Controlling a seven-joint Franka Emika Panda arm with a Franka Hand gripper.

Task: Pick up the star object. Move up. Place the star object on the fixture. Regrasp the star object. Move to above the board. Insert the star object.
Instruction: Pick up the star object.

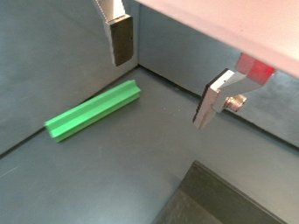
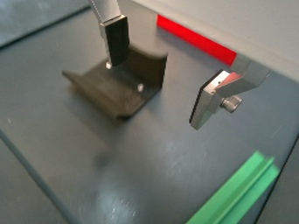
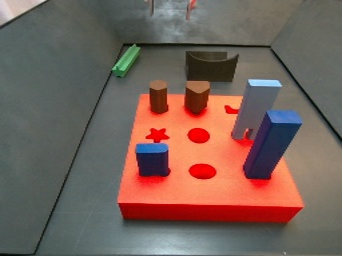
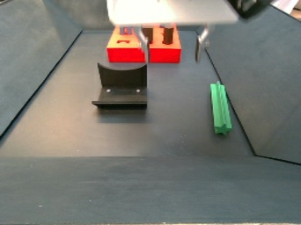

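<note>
In a side view, the fixture [image 4: 121, 86] stood on the floor just in front of the board [image 4: 146, 53]. The gripper [image 4: 174, 39] hung above the floor beside the fixture, jaws spread wide and empty. The star object [image 4: 220, 108] lay flat, well right of the fixture.

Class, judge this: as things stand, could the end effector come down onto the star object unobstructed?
Probably yes: the open end effector hangs empty above the floor, and the star object lies flat, apart from the fixture.

claw [image 2: 158, 74] open beside fixture [image 2: 119, 81]; star object [image 2: 242, 195] apart
</note>
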